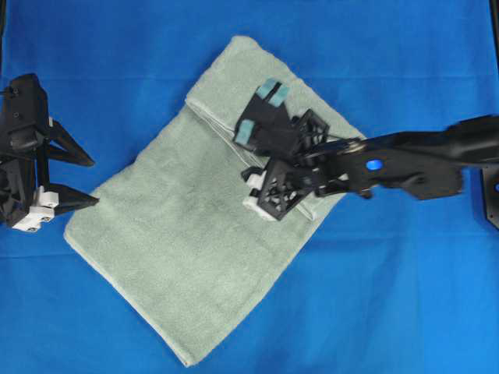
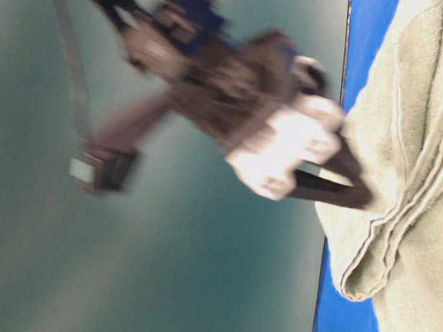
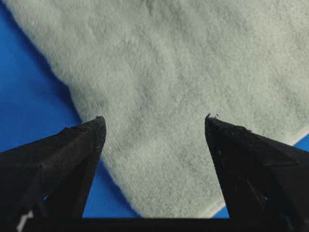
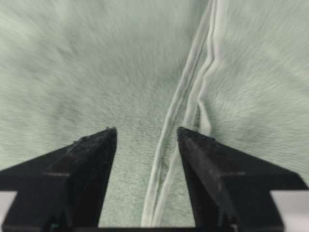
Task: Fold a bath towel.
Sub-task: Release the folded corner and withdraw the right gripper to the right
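The pale sage-green bath towel [image 1: 195, 234] lies folded and slanted on the blue cloth. Its lighter hemmed edges [image 1: 210, 117] cross the upper part. My right gripper [image 1: 261, 111] hovers over that upper part, open, its black fingers spread apart. In the right wrist view the right gripper [image 4: 146, 130] straddles the stacked hems [image 4: 193, 87], and the fingers press on nothing. My left gripper [image 1: 95, 182] stands open at the towel's left edge. From the left wrist the left gripper [image 3: 154, 121] frames the towel's corner [image 3: 193, 58], empty.
The blue cloth [image 1: 405, 312] covers the table around the towel. A black arm base [image 1: 491, 195] sits at the right edge. At table level a blurred gripper [image 2: 344, 181] shows against the towel's folded edge [image 2: 367, 272]; which arm it belongs to I cannot tell.
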Controlling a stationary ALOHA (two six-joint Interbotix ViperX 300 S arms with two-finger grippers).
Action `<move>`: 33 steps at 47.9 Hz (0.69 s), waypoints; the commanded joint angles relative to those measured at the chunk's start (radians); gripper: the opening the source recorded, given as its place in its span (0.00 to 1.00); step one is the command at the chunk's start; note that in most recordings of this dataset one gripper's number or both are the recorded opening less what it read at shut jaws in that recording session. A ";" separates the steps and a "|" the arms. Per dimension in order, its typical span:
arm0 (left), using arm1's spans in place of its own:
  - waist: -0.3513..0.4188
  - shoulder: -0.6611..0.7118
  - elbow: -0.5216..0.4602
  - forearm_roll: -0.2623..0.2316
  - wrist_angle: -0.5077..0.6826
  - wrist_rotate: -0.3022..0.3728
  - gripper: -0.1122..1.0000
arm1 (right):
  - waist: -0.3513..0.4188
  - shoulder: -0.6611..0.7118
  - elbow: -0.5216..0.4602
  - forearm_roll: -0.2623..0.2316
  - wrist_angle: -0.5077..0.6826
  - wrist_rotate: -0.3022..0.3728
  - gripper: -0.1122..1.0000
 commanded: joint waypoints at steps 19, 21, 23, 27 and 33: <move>-0.086 0.012 -0.012 -0.002 -0.098 0.249 0.80 | -0.104 -0.508 0.316 -0.144 0.038 -0.005 0.62; -0.089 0.012 -0.011 -0.002 -0.098 0.267 0.80 | -0.115 -0.551 0.354 -0.164 0.029 -0.005 0.62; -0.091 0.012 -0.011 -0.002 -0.100 0.282 0.80 | -0.123 -0.601 0.402 -0.192 0.021 -0.005 0.62; -0.094 0.014 -0.012 -0.002 -0.100 0.307 0.80 | -0.129 -0.666 0.465 -0.216 0.008 -0.003 0.62; -0.137 0.018 -0.012 -0.002 -0.106 0.357 0.80 | -0.129 -0.724 0.517 -0.219 -0.023 -0.003 0.62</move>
